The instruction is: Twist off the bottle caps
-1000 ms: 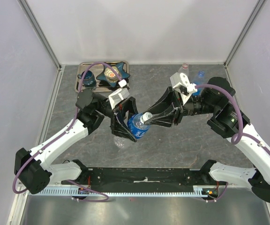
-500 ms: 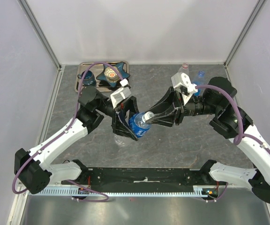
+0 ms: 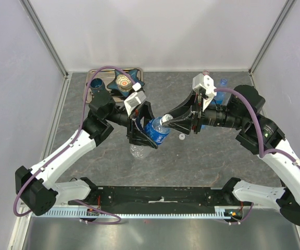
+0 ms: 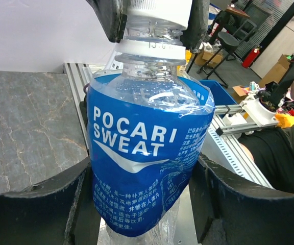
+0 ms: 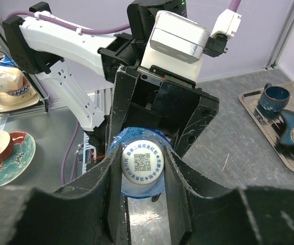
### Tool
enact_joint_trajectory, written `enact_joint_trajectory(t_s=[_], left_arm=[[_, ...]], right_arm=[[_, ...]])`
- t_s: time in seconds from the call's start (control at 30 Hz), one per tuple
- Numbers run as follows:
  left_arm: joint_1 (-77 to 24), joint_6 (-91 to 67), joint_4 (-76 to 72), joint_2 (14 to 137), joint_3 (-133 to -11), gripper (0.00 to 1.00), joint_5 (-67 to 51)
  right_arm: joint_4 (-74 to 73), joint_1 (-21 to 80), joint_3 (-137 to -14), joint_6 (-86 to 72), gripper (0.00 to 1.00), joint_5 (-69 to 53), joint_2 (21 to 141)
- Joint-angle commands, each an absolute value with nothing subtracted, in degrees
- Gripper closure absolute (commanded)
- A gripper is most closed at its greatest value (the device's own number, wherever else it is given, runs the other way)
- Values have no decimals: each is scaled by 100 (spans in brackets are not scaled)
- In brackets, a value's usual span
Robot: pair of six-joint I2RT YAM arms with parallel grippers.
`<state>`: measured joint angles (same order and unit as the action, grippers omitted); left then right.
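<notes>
My left gripper [image 3: 149,131] is shut on the body of a blue-labelled Pocari Sweat bottle [image 4: 147,132], holding it tilted above the table at the centre. Its white cap [image 5: 143,164], printed with a QR code, sits on the neck between the fingers of my right gripper [image 3: 168,121], which is shut on it from the right. In the left wrist view the cap [image 4: 157,13] shows at the top, pinched by the dark right fingers [image 4: 108,18]. The bottle's clear lower part sticks out under the left gripper. Two more bottles [image 3: 206,74] [image 3: 223,82] stand at the back right.
A metal tray [image 3: 91,94] at the back left holds a dark blue mug [image 3: 96,83] and a blue star-shaped dish [image 3: 124,80]. A small white round piece [image 3: 182,137] lies on the table below the right gripper. White walls enclose the table on three sides.
Both grippers have carried the bottle slightly farther from the bases, and the right wrist has turned on the cap. The small white piece on the table has come into view.
</notes>
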<state>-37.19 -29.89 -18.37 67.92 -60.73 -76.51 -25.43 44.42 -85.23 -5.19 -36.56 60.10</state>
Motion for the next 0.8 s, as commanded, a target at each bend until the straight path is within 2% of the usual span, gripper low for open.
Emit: enact_joint_trajectory(t_s=[0.0,0.03,0.13,0.4,0.5,0.6,0.7,0.77], left_arm=[[-3709,-2733,-1767,6803,-6363,76,-7427],[-3700,-2725,-1767,6794,-6363,75,-7427],[-3709,-2707,-1758,6794,-6319,75,-7435],[-3709,-2681,-1775,6768,-6293,74,-7436],[-3709,-2672,-1775,6768,-6275,74,-7409],[-3709,-2654,-1767,6776,-6240,74,-7365],[-3709,-2637,-1767,6803,-6232,74,-7339],[-3709,-2637,-1767,6803,-6249,74,-7321]], right_arm=[[-2698,4491,-8666,-536,56,-3305,6047],[-2698,4491,-8666,-536,52,-3279,6056],[-2707,4491,-8666,-554,47,-3234,6073],[-2698,4491,-8710,-580,42,-3173,6126],[-2689,4491,-8727,-606,36,-3147,6126],[-2637,4500,-8806,-703,23,-3103,6126],[-2637,4491,-8903,-826,4,-3015,6152],[-2637,4491,-8956,-913,2,-2858,6161]])
